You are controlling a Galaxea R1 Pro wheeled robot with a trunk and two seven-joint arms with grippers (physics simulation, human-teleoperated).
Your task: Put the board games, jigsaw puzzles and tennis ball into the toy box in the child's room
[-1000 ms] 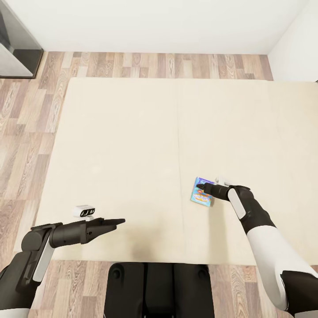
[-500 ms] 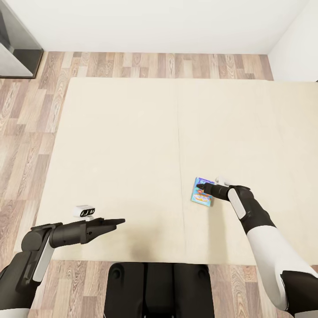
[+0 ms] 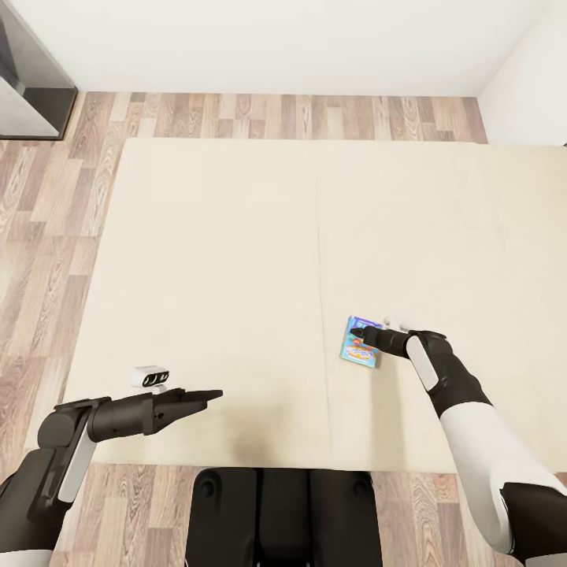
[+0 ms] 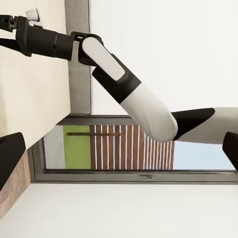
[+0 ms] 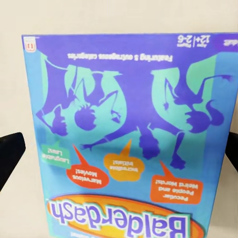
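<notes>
A small blue board game [image 3: 359, 345] lies flat on the bed's cream mattress [image 3: 236, 260], right of the seam between its two sections. My right gripper [image 3: 365, 337] is directly over the box, open. In the right wrist view the printed lid [image 5: 129, 134] is close up, with a dark fingertip [image 5: 11, 156] just off each of its two side edges. My left gripper [image 3: 209, 396] hovers open above the mattress near the front edge, holding nothing. The table, toy box, puzzles and ball are out of view.
Wood-plank floor [image 3: 47, 260] borders the bed on the left and far side, ending at a white wall. An open grey cabinet stands at the far left. My base [image 3: 283, 516] is against the bed's front edge. The left wrist view looks across at my right arm [image 4: 129, 94].
</notes>
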